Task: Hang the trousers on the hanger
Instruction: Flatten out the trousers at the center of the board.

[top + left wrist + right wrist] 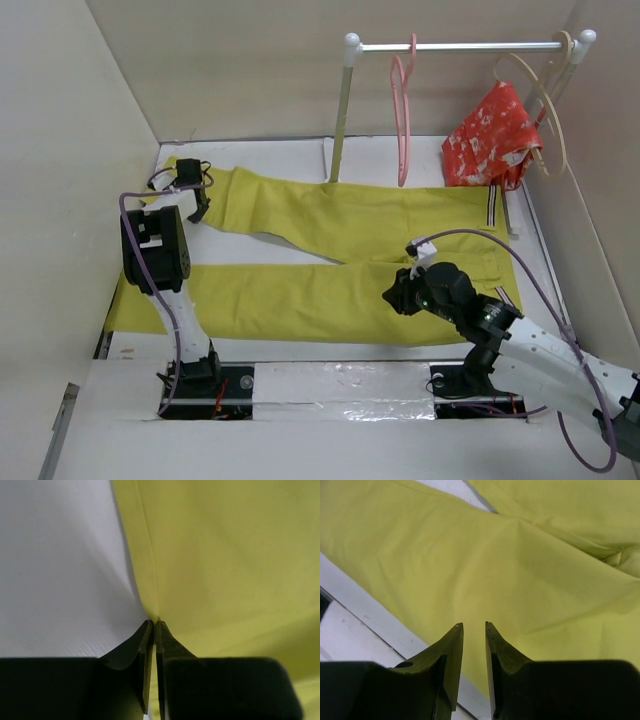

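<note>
Long mustard-yellow cloth trousers (340, 290) lie flat on the white table (280, 152), in front of the white-and-metal clothes rack (460, 46) and mostly to its left. The waistband end with its striped dark/red/white band (492, 205) is below the rack's right half. Both legs run away to the left of the rack. The far leg passes right by the foot of the rack's left post. The near leg is further out from the rack, close to the arm bases.

The thin pink plastic hanger (404, 150) hangs by its hook from the rack's bar, left of middle, with nothing on it. The larger beige hoop-shaped hanger (567, 100) is at the bar's right end. A red white-patterned garment (492, 135) is draped under it.

The left gripper (198, 200) (152, 627) is far left of the rack, at the cuff end of the far leg. Its jaws are clenched almost together right on the cloth's edge. The fabric puckers into the tips, so it reads as grasping the trousers' hem edge. White table shows beside the edge in the wrist view.

The right gripper (397, 295) (474, 627) is out in front of the rack, over the near leg close to the crotch. Its jaws are released with a narrow gap, and nothing is between them. Yellow cloth fills most of the wrist view beneath them.
</note>
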